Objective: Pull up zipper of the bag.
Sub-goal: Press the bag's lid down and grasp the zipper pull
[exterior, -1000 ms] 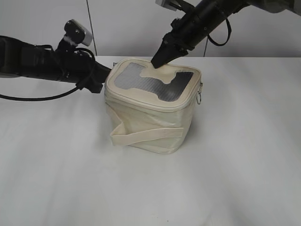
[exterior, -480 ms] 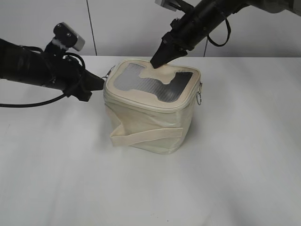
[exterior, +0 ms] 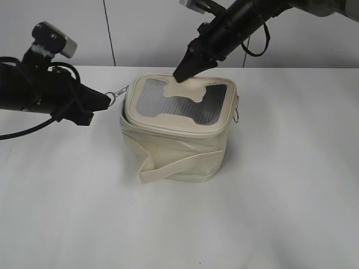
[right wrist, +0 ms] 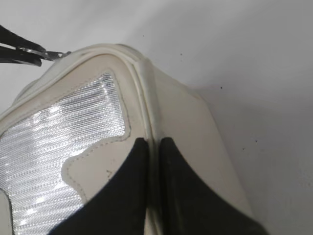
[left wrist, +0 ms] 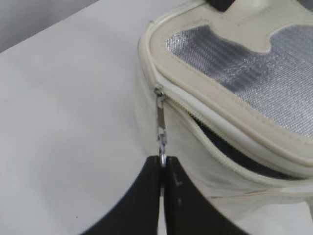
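Note:
The cream bag (exterior: 179, 148) stands mid-table, its grey ribbed top with the cream bone patch facing up. My left gripper (exterior: 105, 100) is shut on the ring of a silver zipper pull (exterior: 116, 94) at the bag's left corner. In the left wrist view the fingertips (left wrist: 163, 164) pinch that pull (left wrist: 160, 120), and the zipper (left wrist: 222, 155) gapes open along the side to its right. My right gripper (exterior: 180, 74) is shut on the lid's rear rim (right wrist: 146, 98), its tips (right wrist: 150, 142) astride the piping. A second pull (exterior: 238, 115) hangs at the bag's right side.
The white table (exterior: 280, 213) spreads around the bag. A pale wall with a dark vertical seam (exterior: 109, 33) stands behind. The wide cream strap (exterior: 179, 165) sticks out from the bag's front. My left gripper (right wrist: 17, 51) shows at the top left of the right wrist view.
My left gripper has moved left with the pull in it, stretching the pull out from the bag's corner. The bag has shifted and turned slightly. My right gripper stays on the rear rim.

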You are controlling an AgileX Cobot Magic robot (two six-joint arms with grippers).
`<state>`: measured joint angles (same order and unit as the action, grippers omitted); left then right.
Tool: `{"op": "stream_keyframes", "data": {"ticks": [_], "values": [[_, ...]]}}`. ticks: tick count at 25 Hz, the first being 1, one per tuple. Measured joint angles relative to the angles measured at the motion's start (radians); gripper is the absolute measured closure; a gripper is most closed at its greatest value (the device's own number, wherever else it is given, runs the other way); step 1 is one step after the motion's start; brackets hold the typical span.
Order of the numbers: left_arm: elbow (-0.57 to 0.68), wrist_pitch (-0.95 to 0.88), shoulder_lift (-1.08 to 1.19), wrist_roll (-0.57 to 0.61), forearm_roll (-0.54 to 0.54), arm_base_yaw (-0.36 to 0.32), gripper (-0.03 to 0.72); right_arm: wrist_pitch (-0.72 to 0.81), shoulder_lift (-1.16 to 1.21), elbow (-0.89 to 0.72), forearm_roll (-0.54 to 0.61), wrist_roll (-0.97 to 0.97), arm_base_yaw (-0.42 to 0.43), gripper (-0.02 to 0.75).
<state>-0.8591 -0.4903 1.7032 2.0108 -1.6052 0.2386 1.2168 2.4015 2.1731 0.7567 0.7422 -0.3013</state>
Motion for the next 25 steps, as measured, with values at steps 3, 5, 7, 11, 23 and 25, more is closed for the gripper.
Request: {"op": "stream_keyframes", "data": {"ticks": [3,5,7,11,23,25], "values": [[0.063,0.001,-0.060,-0.049,-0.011,0.000,0.697,0.001,0.000,0.000,0.009,-0.005,-0.005,0.690],[0.103,0.003,-0.098,-0.063,-0.018,0.001,0.697,0.001,0.000,-0.001,0.018,-0.008,-0.011,0.690],[0.133,0.009,-0.127,-0.067,-0.020,0.002,0.697,0.001,0.000,-0.002,0.025,-0.020,-0.014,0.691],[0.150,0.011,-0.166,-0.109,-0.033,0.002,0.697,0.001,0.000,-0.003,0.035,-0.031,-0.015,0.692],[0.229,-0.106,-0.188,-0.272,-0.006,0.000,0.697,0.002,0.002,-0.006,0.053,-0.083,-0.014,0.693],[0.231,-0.142,-0.189,-0.302,0.028,-0.002,0.697,0.002,0.002,-0.006,0.053,-0.087,-0.013,0.693]]}}
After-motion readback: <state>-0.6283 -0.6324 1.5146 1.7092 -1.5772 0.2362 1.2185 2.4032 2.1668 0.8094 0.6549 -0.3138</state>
